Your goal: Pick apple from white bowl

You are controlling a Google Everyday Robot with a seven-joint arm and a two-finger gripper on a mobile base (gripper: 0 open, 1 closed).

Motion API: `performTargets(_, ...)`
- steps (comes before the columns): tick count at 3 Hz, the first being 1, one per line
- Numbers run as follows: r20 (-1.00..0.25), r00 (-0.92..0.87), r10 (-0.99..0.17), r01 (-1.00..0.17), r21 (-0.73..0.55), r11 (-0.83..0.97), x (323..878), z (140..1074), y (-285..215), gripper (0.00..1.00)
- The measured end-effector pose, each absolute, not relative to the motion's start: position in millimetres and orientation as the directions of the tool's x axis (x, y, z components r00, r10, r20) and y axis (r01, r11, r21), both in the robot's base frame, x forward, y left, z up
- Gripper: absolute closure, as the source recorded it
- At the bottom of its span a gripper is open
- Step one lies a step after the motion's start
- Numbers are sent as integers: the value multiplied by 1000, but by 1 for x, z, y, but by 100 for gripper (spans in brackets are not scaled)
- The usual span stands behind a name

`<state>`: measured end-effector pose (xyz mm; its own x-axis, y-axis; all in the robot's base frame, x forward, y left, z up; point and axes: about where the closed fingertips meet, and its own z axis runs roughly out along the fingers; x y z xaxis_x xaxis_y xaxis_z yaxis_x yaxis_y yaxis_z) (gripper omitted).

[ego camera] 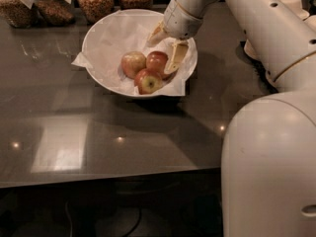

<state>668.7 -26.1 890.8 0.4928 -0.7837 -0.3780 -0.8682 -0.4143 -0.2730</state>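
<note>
- Behind the white bowl (98, 31), to its left, stand jars (96, 1) of dry food. They sit at the back of the dark counter (74, 132), out of the arm's way.
- The white bowl sits near the middle of the counter. It is lined with crumpled paper (111, 41), which probably cushions the fruit.
- Three apples lie bunched in the bowl's near half, touching each other.
- The pale apple (132, 63) is the leftmost in the bowl.
- The apple with a yellow-green patch (148, 81) lies at the bowl's near side.
- The apple (157, 61) to be picked, the reddest, is to the right of the pale apple and is resting in the bowl.
- The gripper (167, 46) is inside the bowl's right half, tilted down over the red apple.
- Its jaws are spread wide and hold nothing. One finger is above the apple and the other is against its right side, seemingly touching, though I cannot be sure.
- This straddle suits closing on that apple alone.
- The arm (256, 19) reaches in from the right of the bowl.
- The robot's body (266, 167) stands to the bowl's near right.
</note>
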Motion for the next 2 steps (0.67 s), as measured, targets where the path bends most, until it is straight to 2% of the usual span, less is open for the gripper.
performTargets(2,-389,497,-776,-867,-257,-427,670,879,-21,32)
